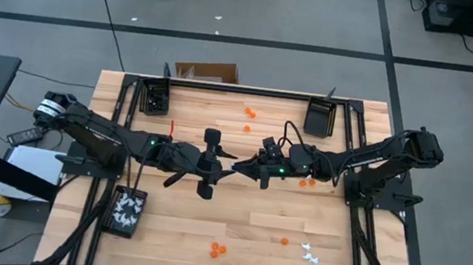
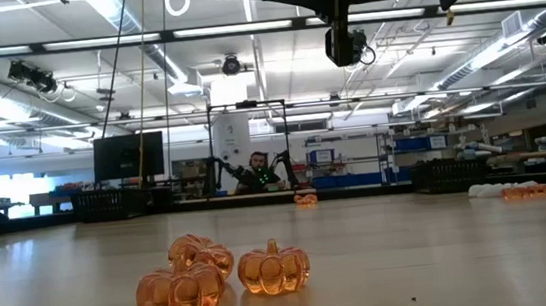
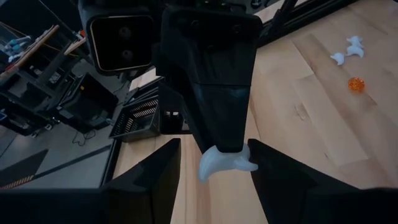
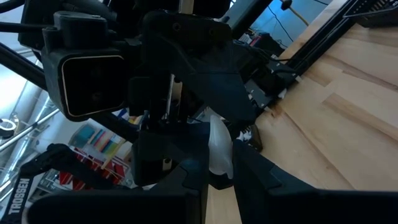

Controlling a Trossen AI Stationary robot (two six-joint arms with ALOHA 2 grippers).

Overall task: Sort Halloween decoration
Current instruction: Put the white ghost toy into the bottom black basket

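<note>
From above, the left gripper (image 1: 215,162) and the right gripper (image 1: 238,163) meet tip to tip over the middle of the pale wooden table (image 1: 207,228). This looks like a hand-over in mid-air. A dropped piece could roll among the loose orange pumpkin trinkets (image 1: 217,250) instead of reaching the black rectangular tray of white pieces (image 1: 127,210) at the left front.

The low view shows three translucent orange plastic pumpkins (image 2: 181,292) resting on the wood. The arms pass overhead, and no fingers can be read there.

In the left wrist view, the right gripper (image 3: 225,149) pinches a white curved trinket (image 3: 227,165) at its very tip. The left arm's own fingers (image 3: 149,180) stand wide apart on either side without touching it. The hold is shallow, so the white curved trinket may slip or twist out if the left fingers close off-centre or the right ones let go too soon.

The right wrist view agrees: its fingers sit together on the white curved trinket (image 4: 219,149), with the left gripper's body close in front.
</note>
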